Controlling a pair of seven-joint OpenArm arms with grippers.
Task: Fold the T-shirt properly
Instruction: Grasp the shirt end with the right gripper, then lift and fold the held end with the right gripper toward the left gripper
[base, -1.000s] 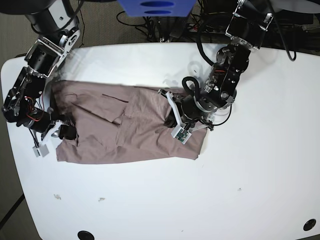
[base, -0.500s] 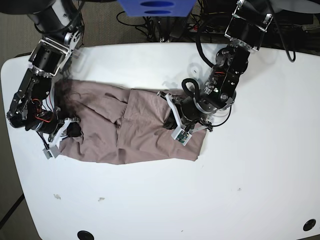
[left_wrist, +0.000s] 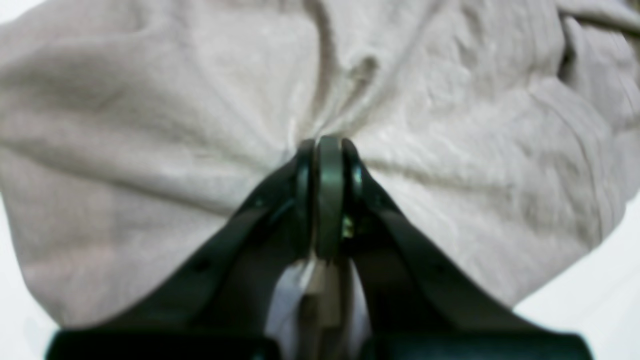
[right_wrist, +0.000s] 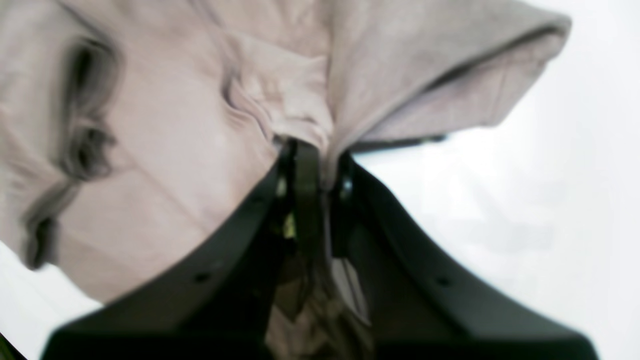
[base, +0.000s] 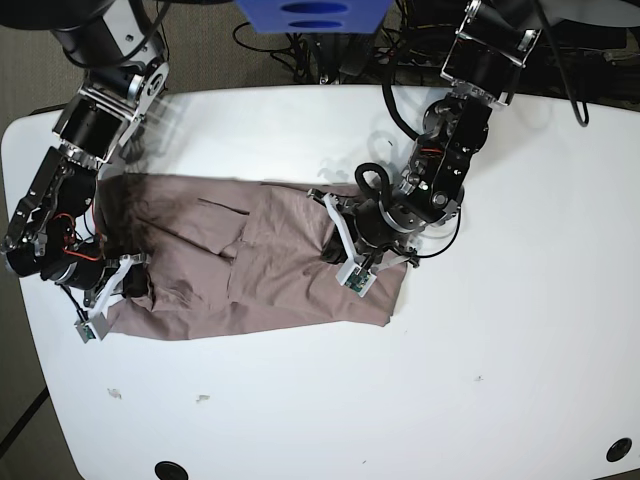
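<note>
The mauve-brown T-shirt (base: 250, 260) lies spread and wrinkled across the white table (base: 500, 300), reaching from the left edge to the middle. At the cloth's right end my left gripper (base: 340, 255) presses down. The left wrist view shows that gripper (left_wrist: 327, 145) shut, with a pucker of T-shirt (left_wrist: 150, 125) fabric pinched at its tips. My right gripper (base: 132, 284) is at the shirt's left end. The right wrist view shows it (right_wrist: 315, 150) shut on a gathered fold of the T-shirt (right_wrist: 175, 150), whose edge hangs lifted off the table.
Cables (base: 320, 55) and a blue object (base: 310, 15) crowd the space behind the table's far edge. Two dark round holes (base: 171, 468) (base: 619, 448) sit near the front corners. Small specks (base: 115, 393) mark the front left surface.
My right gripper has shut on the shirt's left end and moved down and left, dragging that end outward. The left gripper, still shut on the cloth, shifted slightly left.
</note>
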